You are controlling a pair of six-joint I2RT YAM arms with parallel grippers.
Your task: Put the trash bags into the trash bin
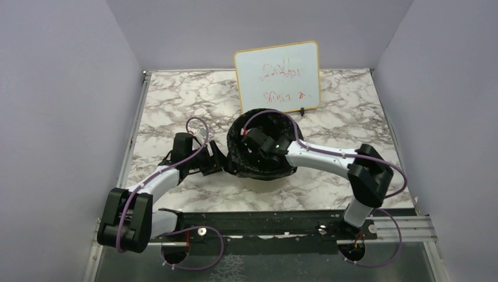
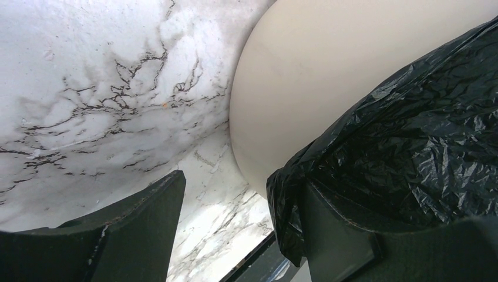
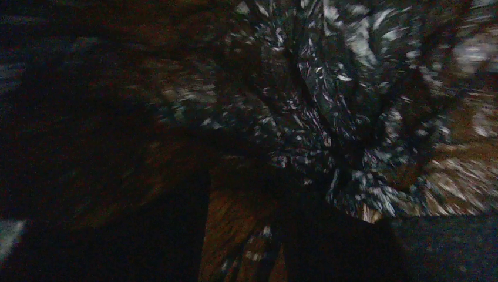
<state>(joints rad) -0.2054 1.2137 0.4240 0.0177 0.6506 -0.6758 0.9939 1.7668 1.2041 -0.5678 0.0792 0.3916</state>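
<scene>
bag (image 2: 423,135): over rim of bin (image 2: 311,64), edge hanging outside | left gripper (image 2: 241,191): jaws apart beside bin, holding nothing | right gripper (image 1: 265,147): inside bin, grip unclear | risk: leaving, it may drag bag out

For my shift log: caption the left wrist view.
Open left claw beside the cream trash bin, black trash bag draped down its wall.

dim, blurred view of crinkled glossy black trash bag (image 3: 329,100)
</scene>
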